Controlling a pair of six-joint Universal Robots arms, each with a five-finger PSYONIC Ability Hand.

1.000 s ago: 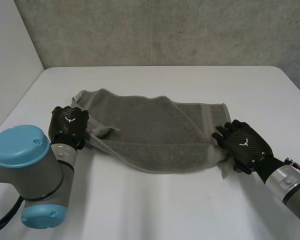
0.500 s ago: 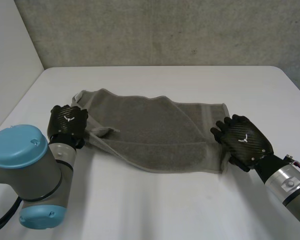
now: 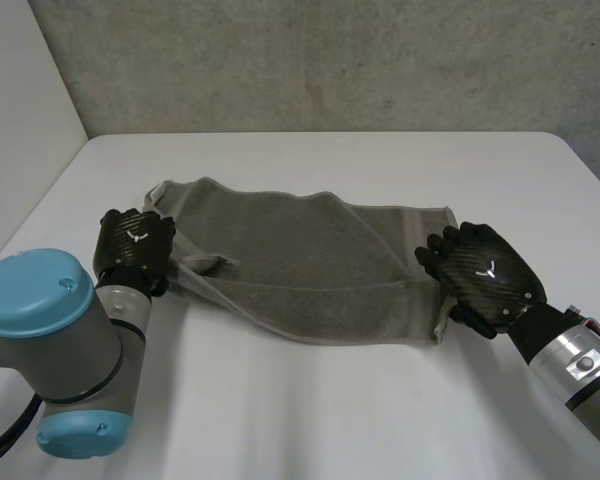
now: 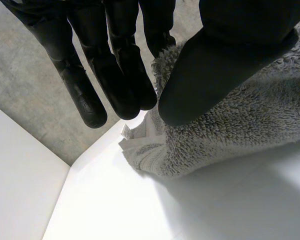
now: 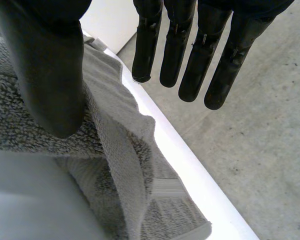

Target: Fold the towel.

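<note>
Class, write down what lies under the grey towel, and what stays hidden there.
The towel lies on the white table, which shows all round it. The tabletop directly beneath is covered, so whatever lies there cannot be seen.

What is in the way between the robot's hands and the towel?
Nothing visible is in the way. The left hand is on the left end of the grey towel, and the right hand is on its right end. The towel lies spread out on the white table.
</note>
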